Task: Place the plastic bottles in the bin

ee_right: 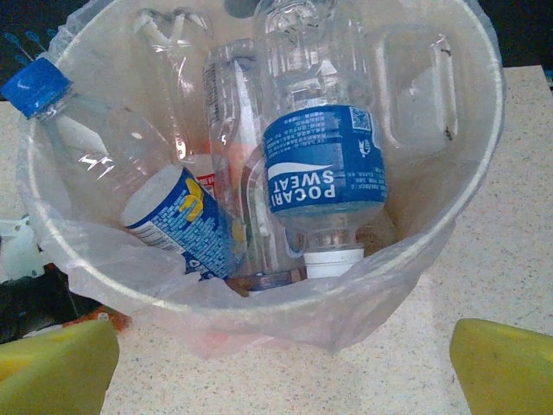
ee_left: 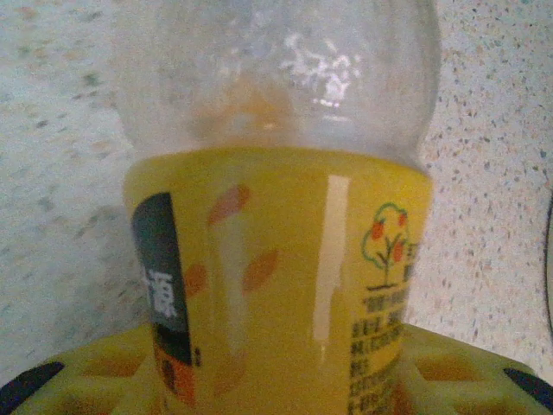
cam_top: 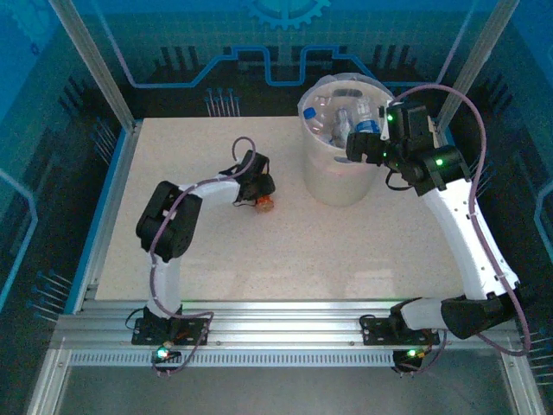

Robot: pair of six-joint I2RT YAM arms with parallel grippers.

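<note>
- At 6 o'clock in the overhead view, the 2 arm bases are bolted to the rail at the near edge of a pale speckled table (cam_top: 216,259).
- The left arm reaches up from 7 o'clock and bends in towards the middle of the table. There the left gripper (cam_top: 262,197) sits low over the surface.
- An orange-labelled bottle (cam_top: 264,206) lies on the table under that gripper, just toward 10 o'clock from the centre and well apart from the bin.
- The left wrist camera looks along this bottle (ee_left: 276,259). Its clear upper part points to 12 o'clock, and the yellow-orange label carries a small tree drawing.
- The yellow fingers (ee_left: 86,372) press against the label from 8 o'clock and 4 o'clock, clamped on the bottle.
- At 1 o'clock stands the bin (cam_top: 337,177), a whitish round bucket. A thin clear liner (ee_right: 259,324) is draped over its rim.
- The right gripper (cam_top: 356,149) hangs at the bin's 3 o'clock rim.
- In the right wrist view its 2 yellow fingers (ee_right: 52,372) stand wide apart with nothing between them.
- Inside the bin, a Pocari Sweat bottle (ee_right: 324,173) stands neck down on its white cap.
- At 9 o'clock a blue-capped bottle (ee_right: 78,130) leans on the rim, and beside it lies a blue-and-white labelled bottle (ee_right: 186,220).
- More clear bottles (ee_right: 229,104) lie behind, their count hard to tell.
</note>
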